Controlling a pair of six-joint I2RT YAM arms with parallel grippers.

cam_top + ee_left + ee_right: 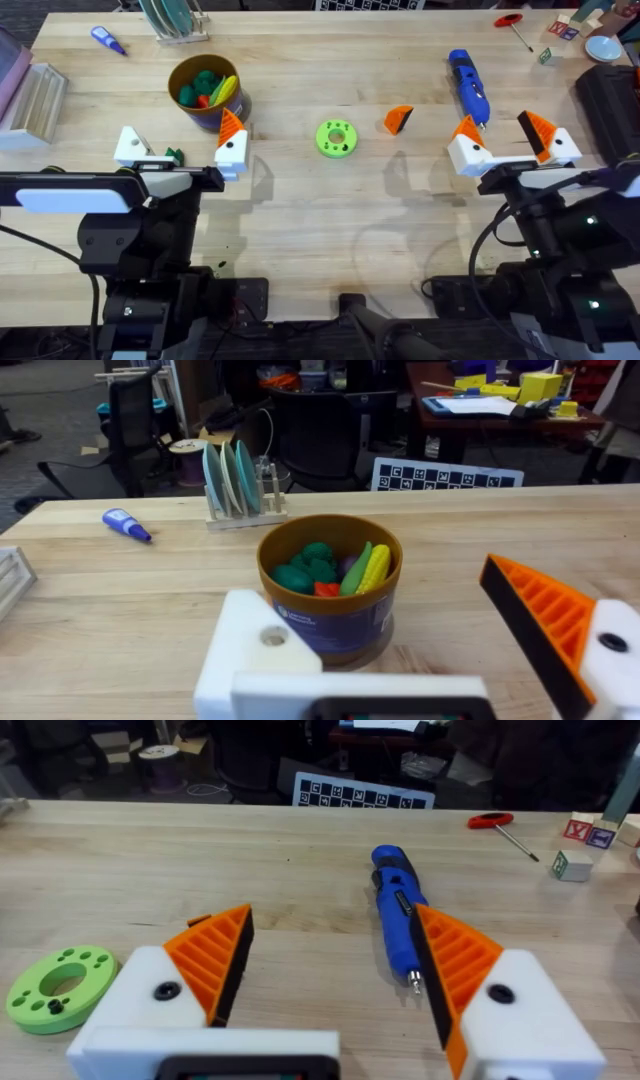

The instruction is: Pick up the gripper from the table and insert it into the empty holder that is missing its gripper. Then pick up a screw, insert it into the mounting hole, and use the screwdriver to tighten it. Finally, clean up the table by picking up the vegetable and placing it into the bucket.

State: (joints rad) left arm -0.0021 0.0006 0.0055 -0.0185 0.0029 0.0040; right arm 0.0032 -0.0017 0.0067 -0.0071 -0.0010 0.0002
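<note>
The loose orange gripper (398, 119) lies on the table right of centre. My left gripper (180, 132) is open: its left finger is the bare white empty holder (130, 148) (262, 650), while the other finger (545, 615) carries an orange tip. The dark-green vegetable (174, 156) lies on the table between these fingers, close to the empty holder. Just beyond stands the bucket (205, 90) (330, 585), full of toy vegetables. My right gripper (502, 128) (330, 950) is open, both tips orange, with the blue screwdriver (468, 87) (395, 910) lying just ahead of it.
A lime-green disc (336, 137) (60, 988) sits mid-table. A dish rack (175, 20) (240, 480) and a small blue pen-like tool (108, 40) are at the back left. A red-handled tool (510, 20) and toy blocks (575, 865) are at the back right. A clear box (35, 100) stands at the left edge.
</note>
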